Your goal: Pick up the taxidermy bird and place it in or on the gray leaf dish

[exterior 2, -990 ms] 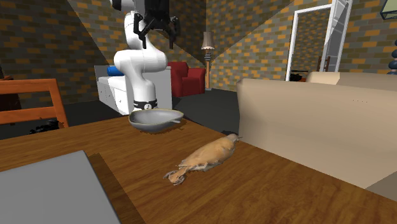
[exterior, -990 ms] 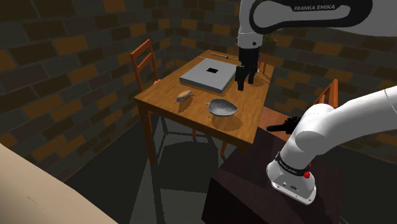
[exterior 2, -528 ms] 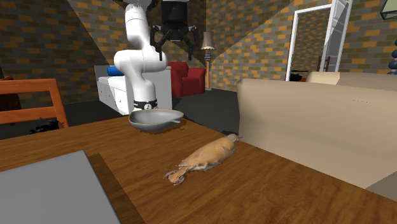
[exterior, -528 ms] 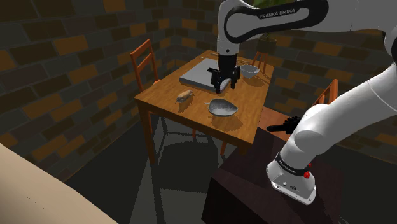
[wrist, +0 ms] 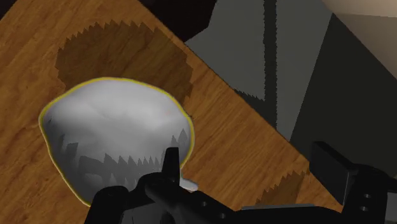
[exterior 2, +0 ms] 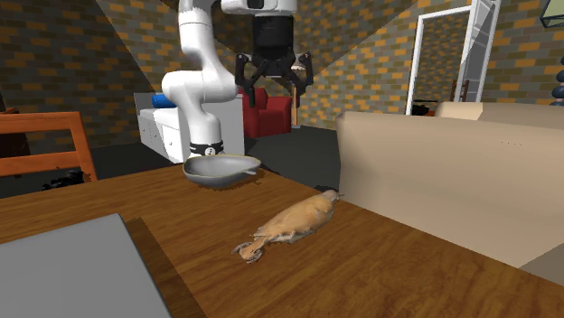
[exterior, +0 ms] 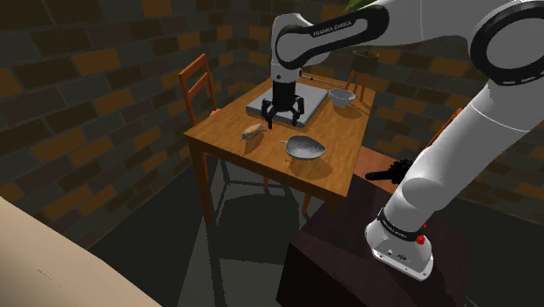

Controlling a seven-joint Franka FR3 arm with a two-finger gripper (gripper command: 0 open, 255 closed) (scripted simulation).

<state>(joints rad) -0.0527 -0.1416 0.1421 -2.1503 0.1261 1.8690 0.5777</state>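
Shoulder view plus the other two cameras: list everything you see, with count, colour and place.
table: one, brown wood, mid-room.
taxidermy bird: one, tan, lying on the table.
leaf dish: one, gray, on the table, at the bird's right in the shoulder view.
slab: one, gray, flat on the table's far part.
bowl: one, gray, far table corner.
chairs: two, wooden, at opposite table sides.
sofa: one, beige, beside the table.
armchair: one, red, behind the arm.
stand: one, dark.
arm: one, white.
gripper: one, black, open, above the table by the leaf dish and bird.
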